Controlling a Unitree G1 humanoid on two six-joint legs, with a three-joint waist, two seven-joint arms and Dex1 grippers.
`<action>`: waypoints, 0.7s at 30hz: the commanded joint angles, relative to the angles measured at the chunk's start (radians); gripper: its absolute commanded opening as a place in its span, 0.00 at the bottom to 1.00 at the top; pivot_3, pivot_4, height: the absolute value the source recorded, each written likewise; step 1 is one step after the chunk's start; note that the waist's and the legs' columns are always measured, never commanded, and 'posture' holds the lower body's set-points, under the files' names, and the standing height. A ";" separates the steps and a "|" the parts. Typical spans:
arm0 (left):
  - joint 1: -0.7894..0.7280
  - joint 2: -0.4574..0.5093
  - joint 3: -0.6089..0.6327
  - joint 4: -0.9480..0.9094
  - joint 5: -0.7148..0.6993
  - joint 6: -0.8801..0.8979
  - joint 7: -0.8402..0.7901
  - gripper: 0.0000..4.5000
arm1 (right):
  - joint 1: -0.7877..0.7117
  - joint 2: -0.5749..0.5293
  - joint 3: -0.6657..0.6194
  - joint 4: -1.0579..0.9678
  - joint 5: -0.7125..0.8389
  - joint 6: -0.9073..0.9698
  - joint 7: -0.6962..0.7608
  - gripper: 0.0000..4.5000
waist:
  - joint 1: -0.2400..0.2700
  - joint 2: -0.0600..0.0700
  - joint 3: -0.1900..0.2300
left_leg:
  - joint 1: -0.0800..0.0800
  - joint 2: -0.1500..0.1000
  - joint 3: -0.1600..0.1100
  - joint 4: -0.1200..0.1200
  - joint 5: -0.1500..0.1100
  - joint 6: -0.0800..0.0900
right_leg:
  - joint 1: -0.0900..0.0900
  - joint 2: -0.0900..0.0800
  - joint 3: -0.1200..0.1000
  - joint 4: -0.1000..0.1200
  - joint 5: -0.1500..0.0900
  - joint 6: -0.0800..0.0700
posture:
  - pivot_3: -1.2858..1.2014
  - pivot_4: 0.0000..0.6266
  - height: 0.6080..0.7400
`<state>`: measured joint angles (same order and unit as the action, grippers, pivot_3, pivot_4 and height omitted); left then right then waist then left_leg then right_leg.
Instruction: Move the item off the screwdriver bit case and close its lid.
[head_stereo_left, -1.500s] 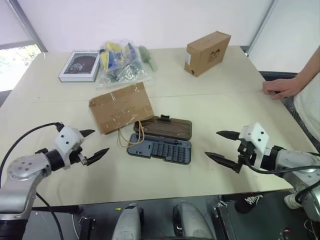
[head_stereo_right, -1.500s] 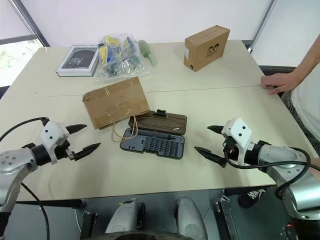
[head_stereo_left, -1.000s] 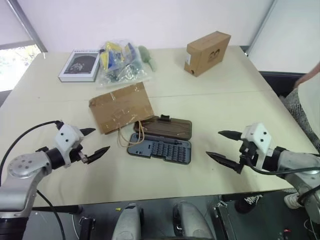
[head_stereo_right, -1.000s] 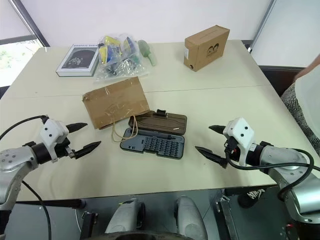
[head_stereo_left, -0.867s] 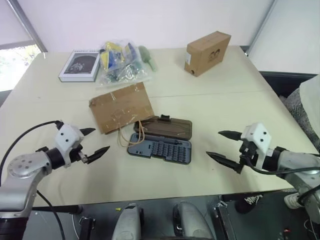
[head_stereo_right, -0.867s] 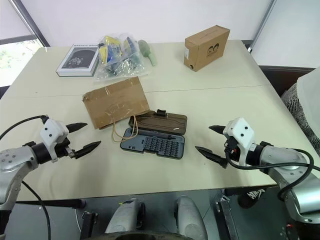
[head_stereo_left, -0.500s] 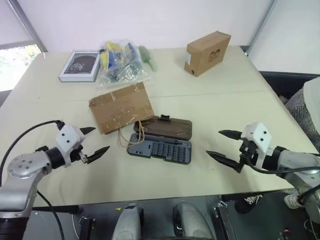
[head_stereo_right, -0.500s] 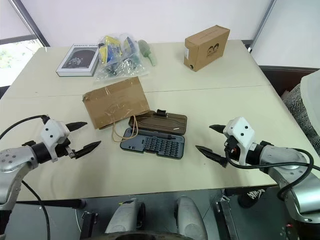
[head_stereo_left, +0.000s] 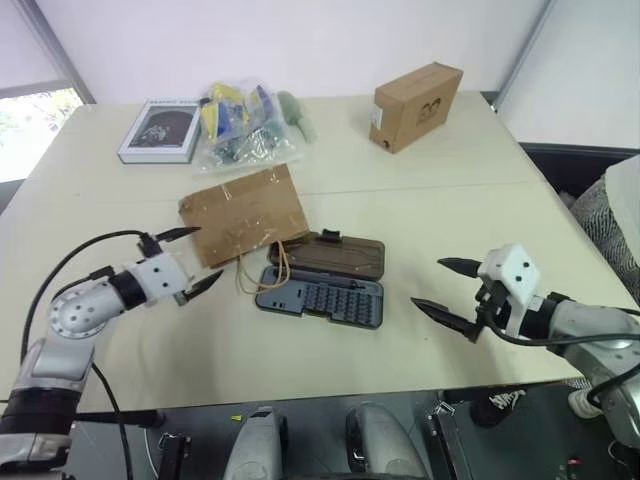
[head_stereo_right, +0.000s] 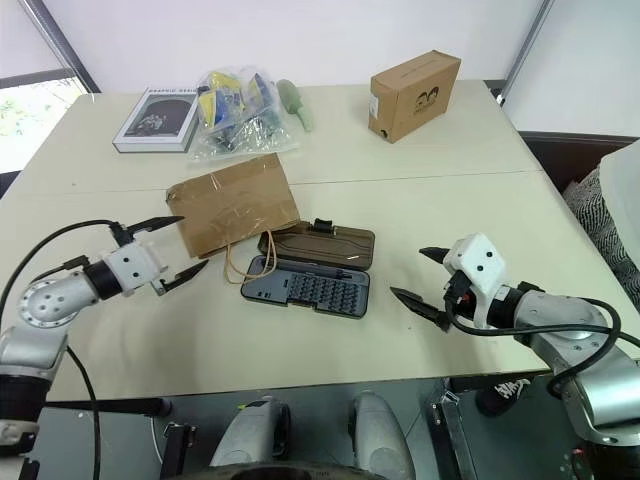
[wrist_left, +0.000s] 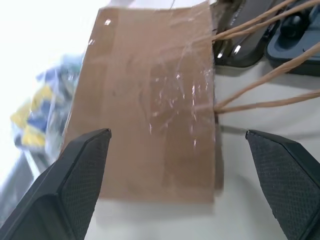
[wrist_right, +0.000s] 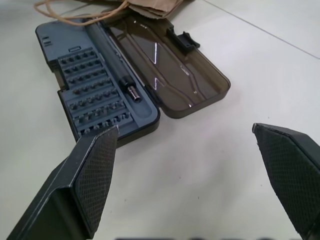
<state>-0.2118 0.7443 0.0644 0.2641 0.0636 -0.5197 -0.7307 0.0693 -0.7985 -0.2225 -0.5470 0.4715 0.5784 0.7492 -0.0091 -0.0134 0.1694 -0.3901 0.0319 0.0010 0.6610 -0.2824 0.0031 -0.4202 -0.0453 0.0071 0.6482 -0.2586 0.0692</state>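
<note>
Since the earlier frame the left gripper (head_stereo_left: 187, 262) has travelled forward and inward across the tabletop (head_stereo_left: 420, 215) and rolled, so one finger now stands above the other; the right gripper (head_stereo_left: 448, 288) has not shifted.

Nearest: left jaws are wide apart and hold nothing. They sit just beside the near left corner of the flat brown kraft paper bag (head_stereo_left: 243, 214), and the left wrist view looks straight along the bag's face, with its near short edge framed between the two fingers. Right jaws, likewise wide and holding nothing, hover near the right end of the case, pointing inward at it.

Middle: the long flat dark grey plastic screwdriver bit case (head_stereo_left: 320, 296) lies open, long axis running left to right, bit tray nearest. Its smoky-brown translucent lid (head_stereo_left: 335, 256) lies flat on the far side, latch tab on the far long edge. The bag's right near corner overlaps the lid's left end, and its twisted paper loop handles (head_stereo_left: 262, 270) trail over the tray's left end.

Judgement: the left arm is the nearer one for the bag; the bag must go left and away before the lid can swing.

Far: brown cardboard box (head_stereo_left: 415, 105), book (head_stereo_left: 160, 130), and a clear plastic bag of oddments (head_stereo_left: 240, 125), all well apart from the case.
</note>
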 joint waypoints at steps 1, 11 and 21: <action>-0.039 -0.014 -0.040 0.065 0.027 -0.080 0.017 1.00 | 0.003 0.006 -0.017 -0.044 -0.006 -0.021 -0.015 0.99 | -0.001 0.000 0.000 | 0.000 0.000 0.000 0.000 0.000 0.000 | 0.000 0.000 0.000 0.000 0.000 0.000 | 0.52 0.24 1.00; -0.116 -0.048 -0.154 0.178 0.125 -0.204 0.059 1.00 | 0.017 0.011 -0.015 -0.064 -0.018 -0.020 -0.042 0.99 | 0.000 0.000 0.000 | 0.000 0.000 0.000 0.000 0.000 0.000 | 0.000 0.000 0.000 0.000 0.001 0.002 | 0.52 0.24 1.00; -0.133 -0.060 -0.194 0.237 0.193 -0.260 0.149 0.29 | 0.010 0.006 -0.015 -0.065 -0.018 -0.016 -0.049 1.00 | 0.000 0.000 0.000 | 0.000 0.000 0.000 0.001 0.000 0.000 | 0.001 0.000 0.000 0.001 0.002 0.003 | 0.52 0.24 1.00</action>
<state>-0.3373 0.6855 -0.1259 0.4969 0.2448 -0.7669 -0.5989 0.0903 -0.7928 -0.2220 -0.5848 0.4534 0.5736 0.7030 -0.0087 -0.0132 0.1690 -0.3895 0.0318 0.0008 0.6616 -0.2824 0.0031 -0.4192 -0.0452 0.0068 0.6488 -0.2567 0.0726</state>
